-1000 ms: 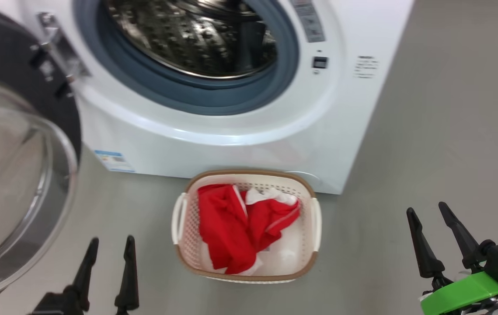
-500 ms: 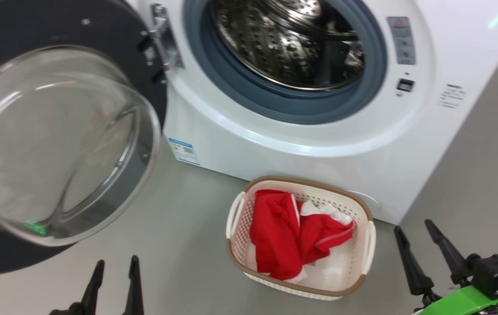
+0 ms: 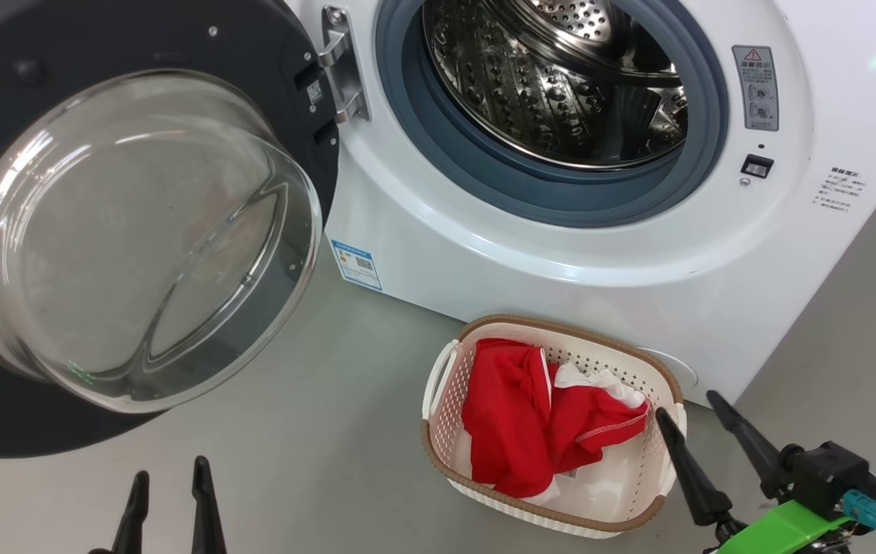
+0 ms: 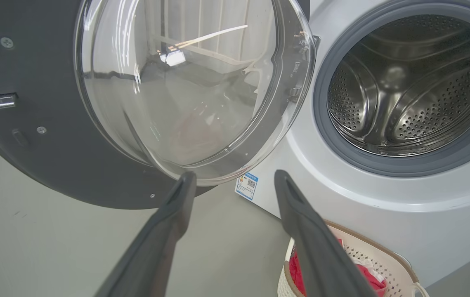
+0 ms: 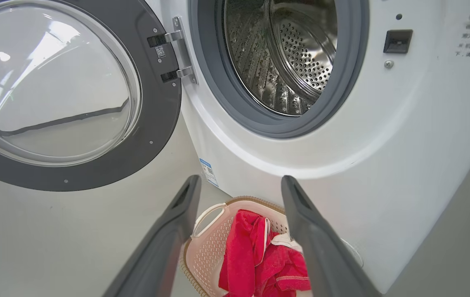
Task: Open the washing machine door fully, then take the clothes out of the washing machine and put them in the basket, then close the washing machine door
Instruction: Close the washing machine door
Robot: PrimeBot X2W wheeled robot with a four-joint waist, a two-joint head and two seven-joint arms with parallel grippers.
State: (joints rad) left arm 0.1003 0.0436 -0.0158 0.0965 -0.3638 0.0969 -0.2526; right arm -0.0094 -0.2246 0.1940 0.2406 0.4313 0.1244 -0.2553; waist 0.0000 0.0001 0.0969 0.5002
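Note:
The washing machine (image 3: 607, 261) stands with its steel drum (image 3: 561, 85) showing no clothes inside. Its door (image 3: 130, 231), black-rimmed with a bulging glass bowl, is swung wide to the left on its hinge (image 3: 338, 61). Red clothes (image 3: 545, 415) with white parts lie in the cream basket (image 3: 445, 446) on the floor before the machine. My left gripper (image 3: 168, 471) is open near the bottom edge, below the door, holding nothing. My right gripper (image 3: 687, 404) is open beside the basket's right end, empty. The door (image 4: 135, 82) and drum (image 5: 284, 53) also appear in the wrist views, with the clothes (image 5: 259, 260) low between the right fingers.
Grey floor (image 3: 314, 431) runs around the machine and basket. The open door hangs over the floor on the left. A blue-white label (image 3: 355, 264) sits on the machine's lower front, and a latch slot (image 3: 757, 165) and warning sticker (image 3: 754, 86) sit right of the opening.
The camera has swung left and up, so the door and drum show more fully and the basket sits further right in the picture. Both grippers stay open and empty.

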